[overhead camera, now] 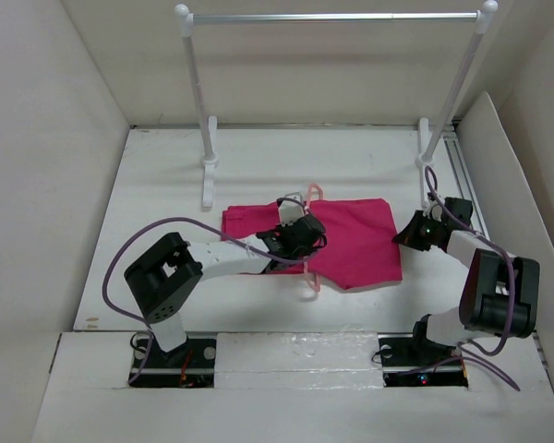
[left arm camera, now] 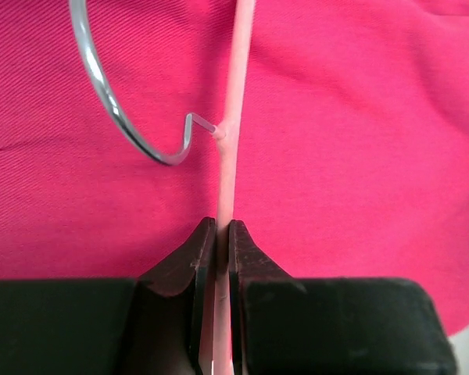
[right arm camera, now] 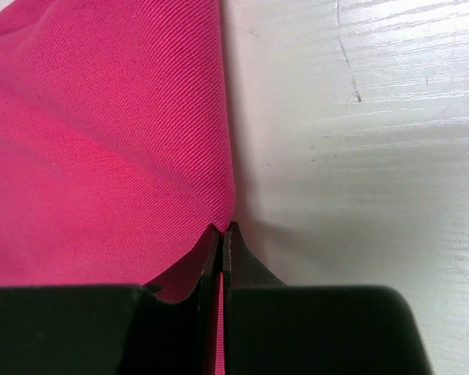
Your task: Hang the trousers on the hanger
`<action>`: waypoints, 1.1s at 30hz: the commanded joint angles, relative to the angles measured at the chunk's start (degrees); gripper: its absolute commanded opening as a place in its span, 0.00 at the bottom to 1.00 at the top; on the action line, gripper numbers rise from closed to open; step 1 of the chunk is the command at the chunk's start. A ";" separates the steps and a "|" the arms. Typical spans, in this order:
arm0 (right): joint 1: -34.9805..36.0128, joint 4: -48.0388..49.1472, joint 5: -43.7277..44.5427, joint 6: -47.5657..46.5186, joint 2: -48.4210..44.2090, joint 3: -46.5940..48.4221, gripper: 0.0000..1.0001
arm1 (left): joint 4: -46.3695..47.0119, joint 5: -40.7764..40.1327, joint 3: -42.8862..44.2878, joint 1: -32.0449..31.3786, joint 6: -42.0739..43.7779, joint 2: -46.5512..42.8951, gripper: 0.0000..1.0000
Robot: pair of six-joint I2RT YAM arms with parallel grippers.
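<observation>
The trousers [overhead camera: 355,242] lie flat on the white tabletop [overhead camera: 157,203], stretching from our left end effector [left arm camera: 219,234] over to the right one, with the hanger [left arm camera: 233,94] laid on top. Beyond both, a white-posted rack [overhead camera: 199,101] with a silver bar [overhead camera: 332,17] stands well apart from the cloth. Pale walls [overhead camera: 37,138] box us in. The cloth's magenta-pink and fairly smooth. The left end effector is clamped tight on the hanger's thin pink bar, its metal hook [left arm camera: 102,90] curling just ahead-left of the tips. The right end effector [right arm camera: 221,233] pinches the trousers' edge, fully closed.
</observation>
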 commanded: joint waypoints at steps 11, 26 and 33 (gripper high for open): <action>-1.28 2.56 1.22 -2.11 0.96 0.01 0.00 | -6.58 -7.88 3.92 -0.79 0.44 -2.28 0.00; 6.27 -11.92 -0.10 -0.88 -16.43 8.43 0.79 | -14.83 -10.88 18.67 -5.28 5.71 -8.00 0.00; 15.58 -21.09 -5.80 -0.71 -29.62 21.88 0.79 | -24.86 -9.91 35.11 -5.28 11.42 -7.56 0.00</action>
